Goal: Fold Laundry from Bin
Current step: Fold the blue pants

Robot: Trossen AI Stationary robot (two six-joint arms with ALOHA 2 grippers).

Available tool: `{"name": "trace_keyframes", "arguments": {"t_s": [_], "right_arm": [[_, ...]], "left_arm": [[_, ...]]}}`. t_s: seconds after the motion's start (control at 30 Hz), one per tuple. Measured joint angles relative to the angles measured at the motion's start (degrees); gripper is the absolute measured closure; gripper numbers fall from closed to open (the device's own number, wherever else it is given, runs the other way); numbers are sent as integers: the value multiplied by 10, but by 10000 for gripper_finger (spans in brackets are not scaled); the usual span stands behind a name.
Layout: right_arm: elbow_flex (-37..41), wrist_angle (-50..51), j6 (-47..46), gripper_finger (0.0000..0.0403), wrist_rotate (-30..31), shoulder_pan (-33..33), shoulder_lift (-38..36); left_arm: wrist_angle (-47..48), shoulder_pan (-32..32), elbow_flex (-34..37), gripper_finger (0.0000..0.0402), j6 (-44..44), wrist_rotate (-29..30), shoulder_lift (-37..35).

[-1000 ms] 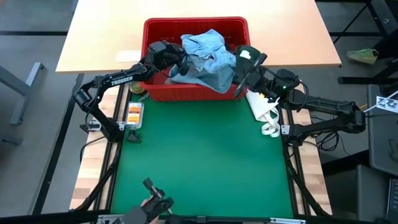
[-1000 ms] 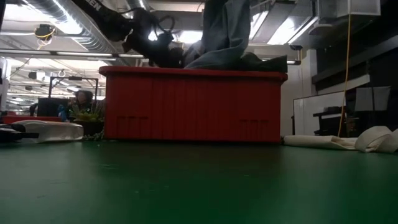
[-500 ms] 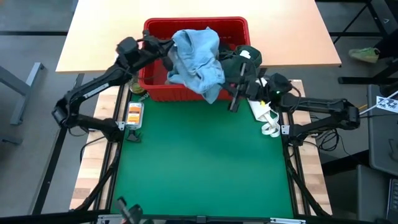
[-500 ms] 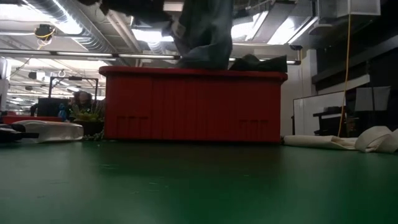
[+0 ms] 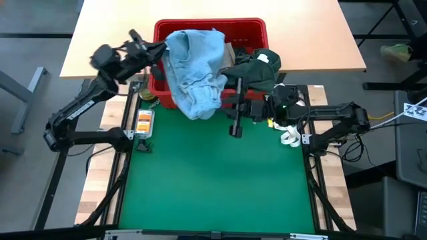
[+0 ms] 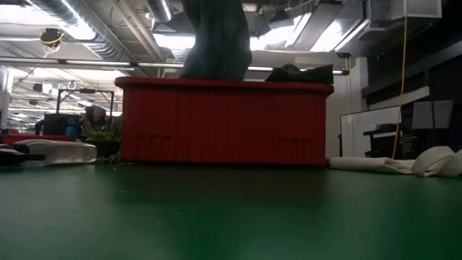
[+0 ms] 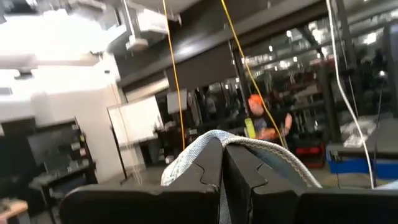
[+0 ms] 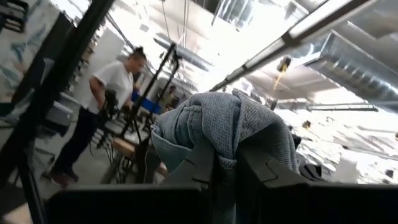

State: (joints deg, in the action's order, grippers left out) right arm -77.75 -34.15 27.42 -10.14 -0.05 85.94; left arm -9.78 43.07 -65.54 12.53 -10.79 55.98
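A light blue garment (image 5: 195, 70) of the laundry hangs bunched in the air over the near left part of the red bin (image 5: 248, 28). My left gripper (image 5: 162, 49) is shut on its upper left part. My right gripper (image 5: 227, 101) comes from the right and is shut on its lower right part. In the low view the garment (image 6: 216, 40) hangs above the bin's rim (image 6: 224, 83). A dark green garment (image 5: 255, 67) lies at the bin's right, draped over the near rim. My left gripper pinches a fold of the light blue garment (image 7: 205, 138) between its two shut fingers. The cloth spills over the fingertips to both sides. The fingers slant upward, coming from the table's left. The garment hangs below and to the right, clear of the table. My right gripper pinches a bunched fold of the same garment (image 8: 217, 134) between its fingers, several layers humped over the tips. The fingers come from the table's right, slanting upward. The cloth is lifted clear of the mat.
A green mat (image 5: 213, 173) covers the table in front of the bin. White cloth-like pieces (image 5: 287, 130) lie at its right edge, and a small orange-labelled item (image 5: 143, 121) lies at its left edge. People stand in the room beyond (image 8: 102, 106) (image 7: 258, 121).
My left gripper has risen and gone toward the table's left, drawing the light blue garment up out of the bin. My right gripper has gone toward the left and near side with its part of the cloth. The garment now hangs over the bin's near left rim.
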Motion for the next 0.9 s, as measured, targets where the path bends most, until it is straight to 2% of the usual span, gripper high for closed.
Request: {"name": "trace_keyframes", "arguments": {"t_s": [0.1,0.43,0.67,0.9], "right_arm": [[-49,10,0,371,0,15,29],[-204,76,0,371,0,82,148],[-305,88,2,371,5,123,207],[-378,89,3,371,5,145,238]], "left_arm": [[-1,0,0,401,-1,-13,-37],[-2,0,0,401,-59,-121,-127],[-24,0,0,401,-65,-154,-177],[-78,0,-23,402,-83,-165,-190]]}}
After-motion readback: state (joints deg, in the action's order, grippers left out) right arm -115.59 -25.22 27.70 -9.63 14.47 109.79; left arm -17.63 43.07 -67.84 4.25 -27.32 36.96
